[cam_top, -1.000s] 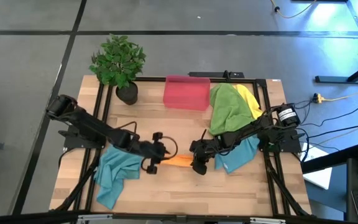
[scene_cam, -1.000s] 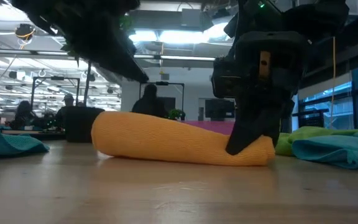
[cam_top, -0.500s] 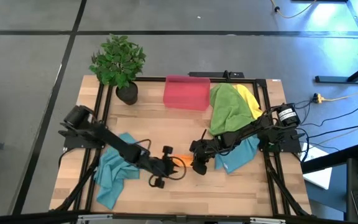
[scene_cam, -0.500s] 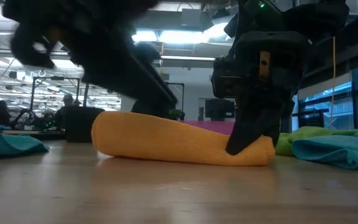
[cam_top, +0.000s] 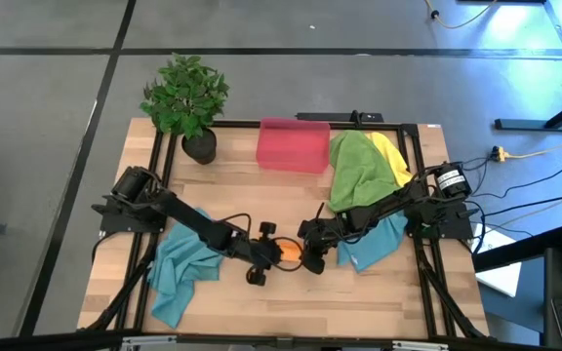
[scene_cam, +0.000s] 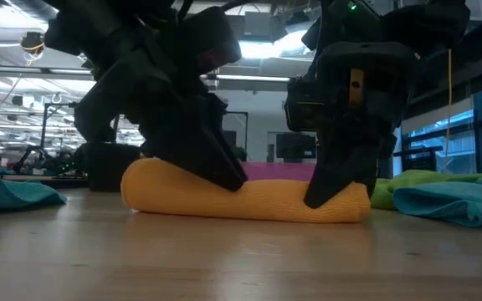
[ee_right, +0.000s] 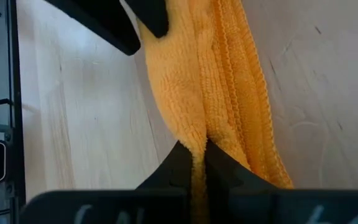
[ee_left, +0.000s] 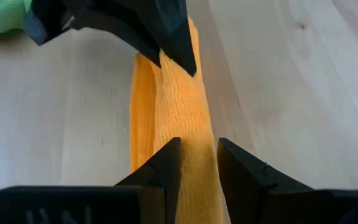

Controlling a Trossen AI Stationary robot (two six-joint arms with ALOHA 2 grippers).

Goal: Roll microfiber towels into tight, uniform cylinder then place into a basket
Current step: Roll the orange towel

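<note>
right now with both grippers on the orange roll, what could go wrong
1. The right gripper pinches only a thin fold at one end of the orange towel, so lifting may unroll it.
2. The left gripper straddles the roll with little cloth between its fingers; it could slip off.
3. The basket sits across the table, so a loose roll may sag on the way.

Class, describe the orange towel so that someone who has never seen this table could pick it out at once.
Start at the wooden table and look between the two dark arms. The orange towel lies there, straddled by the left gripper and pinched by the right gripper. It alone is rolled into a cylinder.
</note>
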